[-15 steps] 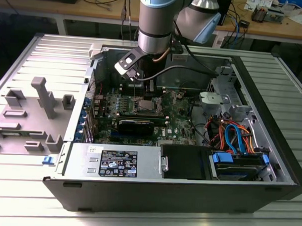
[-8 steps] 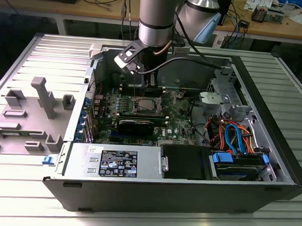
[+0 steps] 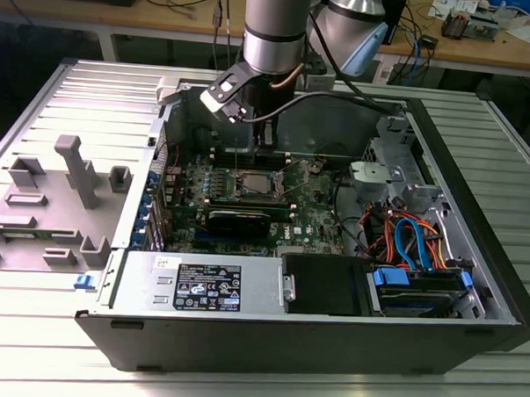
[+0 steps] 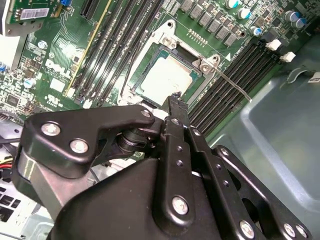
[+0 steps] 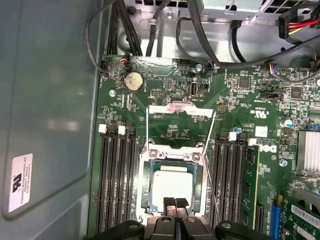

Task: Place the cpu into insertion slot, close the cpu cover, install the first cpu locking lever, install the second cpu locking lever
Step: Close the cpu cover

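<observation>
Jaws pressed together hang over the flat, silver-grey square cpu seated in the insertion slot.

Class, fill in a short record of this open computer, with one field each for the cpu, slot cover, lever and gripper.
cpu: lies in the slot, silver top showing
cover: open, swung up clear of the cpu
lever: thin rod beside the slot, not latched
gripper: shut, holding nothing, tips by the cpu's edge; contact cannot be told
</observation>
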Available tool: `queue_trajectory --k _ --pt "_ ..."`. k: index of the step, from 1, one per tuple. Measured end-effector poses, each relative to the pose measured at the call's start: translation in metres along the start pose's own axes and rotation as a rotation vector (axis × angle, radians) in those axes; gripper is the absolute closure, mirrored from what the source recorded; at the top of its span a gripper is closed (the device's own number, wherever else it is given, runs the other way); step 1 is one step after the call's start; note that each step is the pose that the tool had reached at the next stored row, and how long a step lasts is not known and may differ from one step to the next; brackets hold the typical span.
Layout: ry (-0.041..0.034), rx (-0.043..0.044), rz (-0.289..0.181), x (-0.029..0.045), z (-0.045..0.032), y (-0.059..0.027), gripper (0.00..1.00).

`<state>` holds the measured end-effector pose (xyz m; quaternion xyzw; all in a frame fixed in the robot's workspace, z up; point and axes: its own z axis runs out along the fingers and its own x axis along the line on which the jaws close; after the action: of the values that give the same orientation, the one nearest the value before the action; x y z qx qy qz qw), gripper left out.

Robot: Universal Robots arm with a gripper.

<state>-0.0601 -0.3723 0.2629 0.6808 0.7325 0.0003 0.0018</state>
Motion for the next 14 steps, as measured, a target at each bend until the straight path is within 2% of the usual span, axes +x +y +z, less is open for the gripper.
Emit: queue_trajectory --k 11,14 --pt "0.0 0.0 0.0 0.0 -0.0116 0.0 0.89" --pt "0.0001 -0.0001 0.0 0.0 -0.0119 0.0001 0.89"
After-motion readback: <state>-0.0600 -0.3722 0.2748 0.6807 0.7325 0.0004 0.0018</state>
